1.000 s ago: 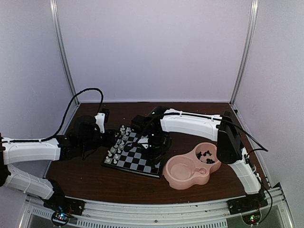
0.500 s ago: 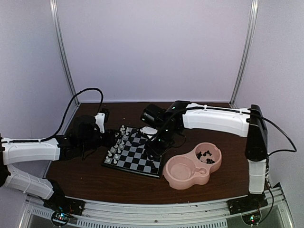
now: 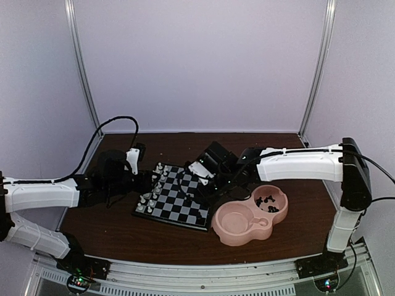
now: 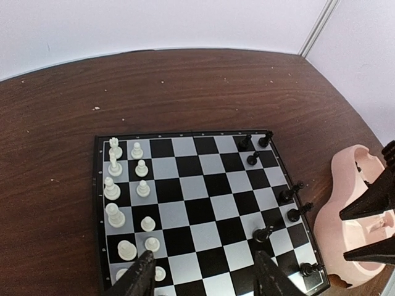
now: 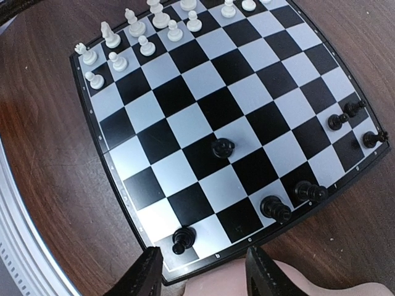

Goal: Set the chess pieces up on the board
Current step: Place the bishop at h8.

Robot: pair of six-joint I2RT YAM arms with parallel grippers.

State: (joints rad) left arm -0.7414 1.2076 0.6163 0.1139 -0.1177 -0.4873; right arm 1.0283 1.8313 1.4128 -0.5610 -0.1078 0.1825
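Seen from above: the board (image 3: 174, 198) flat on the brown table (image 3: 123, 237). Square, so no long axis, and turned a little so that one corner aims at the near edge. Along its left side, white chess pieces (image 3: 151, 188) in two rows, close by the left gripper (image 3: 143, 180). Over its right side, the right gripper (image 3: 207, 190), next to the pink dish (image 3: 247, 237). In the dish's far bowl, loose black pieces (image 3: 266, 200).

From the left wrist: fingers (image 4: 139, 280) spread wide above the board's edge, holding nothing. White rows at left, a few black pieces scattered at right.

From the right wrist: spread apart too and empty, above the dish-side edge. Tiny markings along the border, too small to read.
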